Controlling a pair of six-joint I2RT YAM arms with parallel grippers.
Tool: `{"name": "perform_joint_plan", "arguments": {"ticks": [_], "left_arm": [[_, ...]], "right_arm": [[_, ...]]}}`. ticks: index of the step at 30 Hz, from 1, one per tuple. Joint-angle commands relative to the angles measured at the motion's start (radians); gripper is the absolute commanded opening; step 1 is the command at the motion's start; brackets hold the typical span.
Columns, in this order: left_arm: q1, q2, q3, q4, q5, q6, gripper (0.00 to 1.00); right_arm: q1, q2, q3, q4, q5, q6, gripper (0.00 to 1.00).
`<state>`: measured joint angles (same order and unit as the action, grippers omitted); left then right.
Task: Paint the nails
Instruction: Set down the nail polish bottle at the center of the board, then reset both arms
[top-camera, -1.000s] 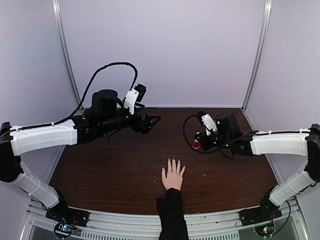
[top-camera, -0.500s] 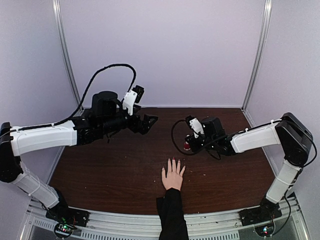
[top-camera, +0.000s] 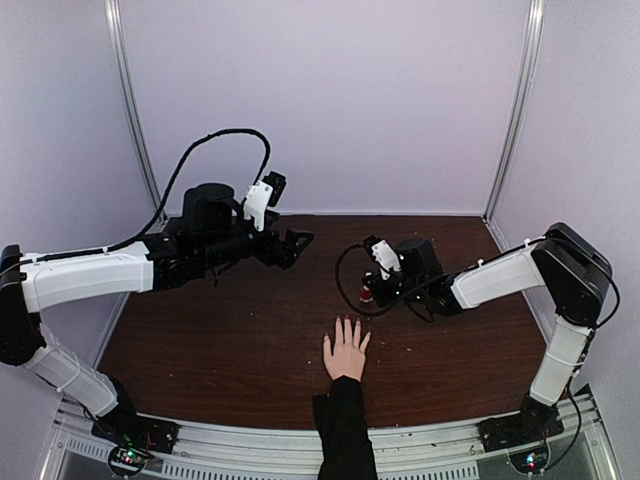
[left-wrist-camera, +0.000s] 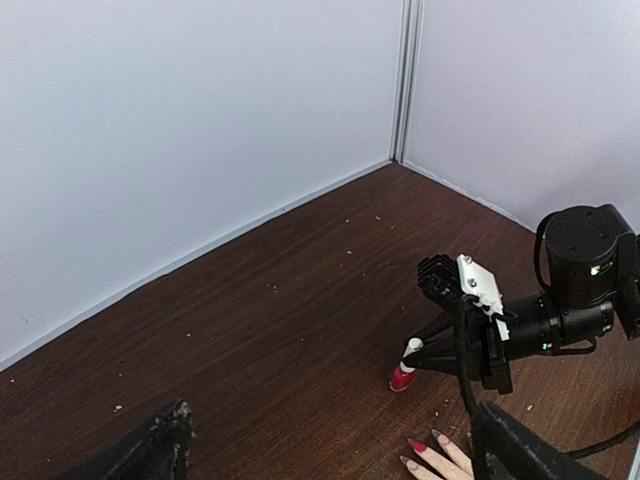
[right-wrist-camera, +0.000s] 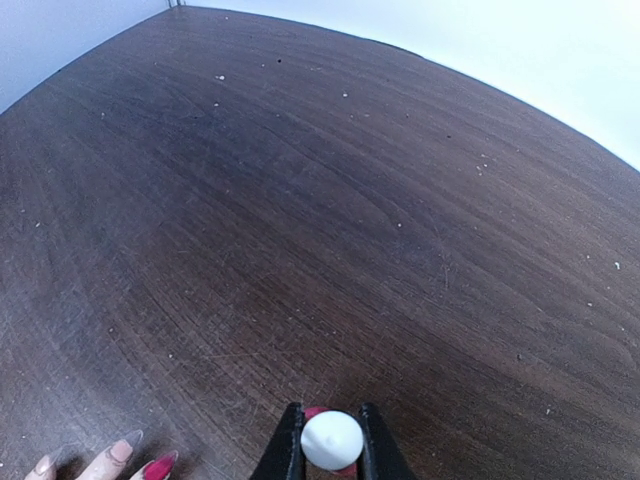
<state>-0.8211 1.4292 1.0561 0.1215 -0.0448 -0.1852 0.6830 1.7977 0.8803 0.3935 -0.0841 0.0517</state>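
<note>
A pale hand in a black sleeve lies flat on the brown table, fingers pointing away. Its nails are tiny from above. In the right wrist view one nail is red and the nail beside it is bare. The left wrist view also shows a red nail. My right gripper is shut on the white cap of a small red bottle, just beyond the fingertips. The bottle leans, its base low over the wood. My left gripper hangs open and holds nothing, farther back on the left.
Pale booth walls close the table at the back and both sides, with metal posts at the corners. A black cable loops off the right wrist near the bottle. Small crumbs dot the wood.
My right arm has swung left with the bottle, from the right of the table to just beyond the fingertips. The left arm has barely shifted. The hand has stayed still.
</note>
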Motion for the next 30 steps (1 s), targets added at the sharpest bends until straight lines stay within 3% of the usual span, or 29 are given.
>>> {"name": "perform_joint_plan", "arguments": {"ticks": [1, 10, 16, 18, 23, 27, 30], "left_arm": [[0.008, -0.020, -0.003, 0.027, -0.005, -0.003, 0.98], [0.008, -0.013, 0.004, 0.019, 0.002, -0.003, 0.98], [0.010, -0.008, 0.017, -0.001, 0.014, -0.005, 0.98], [0.016, 0.000, 0.030, -0.018, 0.033, -0.017, 0.98], [0.068, 0.027, 0.057, -0.052, 0.148, -0.111, 0.98], [0.160, 0.054, 0.047, -0.037, 0.307, -0.221, 0.98], [0.236, 0.064, 0.038, -0.046, 0.372, -0.277, 0.98]], "right_arm": [[0.005, 0.007, 0.004, 0.049, -0.010, -0.003, 0.16], [0.006, -0.025, -0.027, 0.054, -0.011, -0.001, 0.29], [0.006, -0.105, -0.022, 0.013, -0.020, 0.000, 0.45], [0.006, -0.141, -0.014, -0.013, -0.022, -0.001, 0.52], [0.005, -0.242, 0.025, -0.108, -0.042, -0.006, 0.85], [0.002, -0.337, 0.057, -0.186, -0.036, -0.020, 0.98], [-0.009, -0.407, 0.087, -0.259, -0.018, -0.036, 1.00]]}}
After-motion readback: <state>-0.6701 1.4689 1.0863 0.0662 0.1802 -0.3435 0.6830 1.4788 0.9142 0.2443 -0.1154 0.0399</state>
